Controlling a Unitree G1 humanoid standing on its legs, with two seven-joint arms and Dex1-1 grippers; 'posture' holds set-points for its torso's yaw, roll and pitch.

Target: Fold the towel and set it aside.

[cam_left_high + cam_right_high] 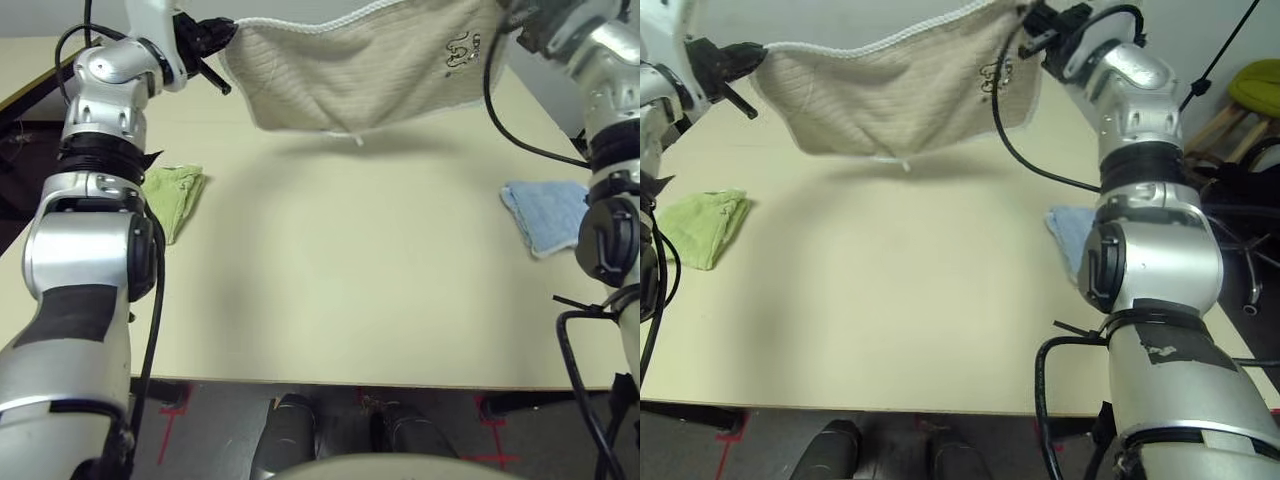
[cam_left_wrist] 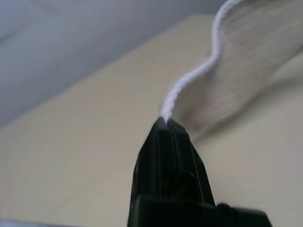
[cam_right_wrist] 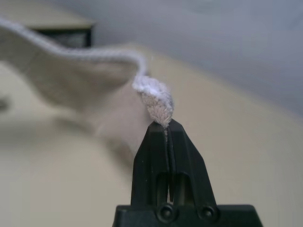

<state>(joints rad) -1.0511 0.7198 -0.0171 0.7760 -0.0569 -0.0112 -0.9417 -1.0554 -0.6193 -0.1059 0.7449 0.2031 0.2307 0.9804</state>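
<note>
Both end effectors, left [image 2: 165,122] and right [image 3: 163,125], pinched on towel [image 1: 365,70], raised at 12 o'clock. Green cloth [image 1: 172,198] at 10 on table [image 1: 300,280].

Both arms reach forward, well apart. The left gripper [image 2: 165,120] is closed, its fingers together; the right gripper [image 3: 164,124] is closed too.

Pale table [image 1: 330,290] bears a green cloth [image 1: 173,198] and blue cloth [image 1: 547,215].
</note>
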